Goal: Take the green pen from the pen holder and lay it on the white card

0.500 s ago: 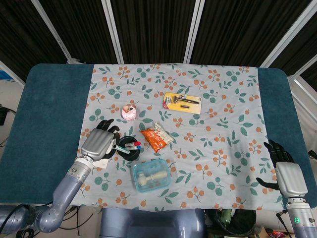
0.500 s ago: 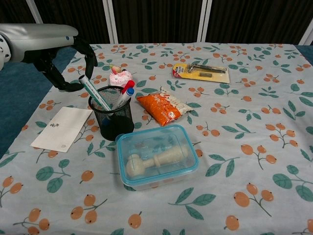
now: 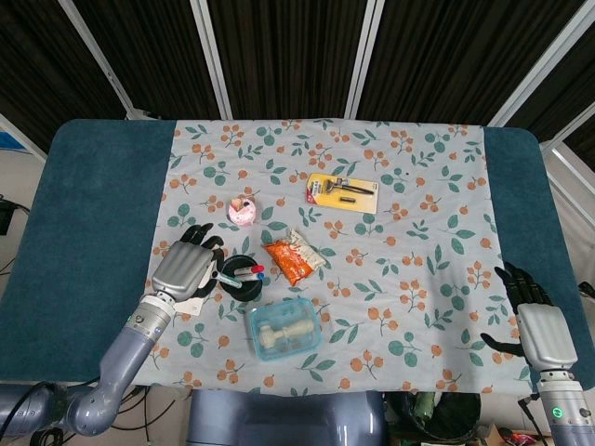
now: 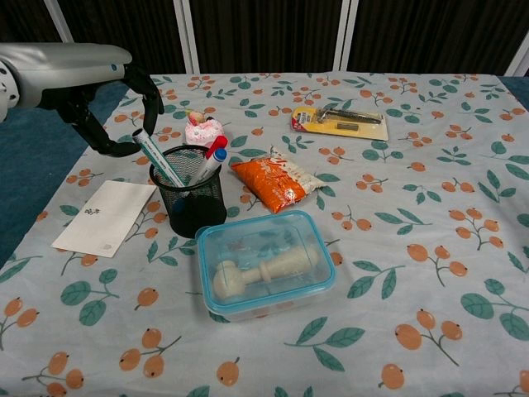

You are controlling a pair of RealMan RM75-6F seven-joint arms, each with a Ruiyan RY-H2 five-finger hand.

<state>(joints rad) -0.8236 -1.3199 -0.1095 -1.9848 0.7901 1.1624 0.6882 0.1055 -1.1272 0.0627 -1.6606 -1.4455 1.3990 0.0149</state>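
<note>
The black mesh pen holder (image 4: 197, 207) stands at the table's left front. The green pen (image 4: 159, 157) leans out of it to the left, beside a red and a blue pen (image 4: 213, 153). The white card (image 4: 106, 217) lies flat just left of the holder. My left hand (image 3: 186, 265) hovers over the card, close to the holder's left side, with its fingers (image 4: 150, 93) spread and nothing in them. It touches neither pen nor holder. In the head view it covers most of the card. My right hand (image 3: 535, 321) rests open at the table's right front edge.
A pink cupcake-like item (image 4: 202, 130) sits just behind the holder. An orange snack bag (image 4: 277, 182) lies to its right. A clear blue-rimmed box (image 4: 264, 263) with a white tool stands in front. A yellow razor pack (image 4: 340, 121) lies further back.
</note>
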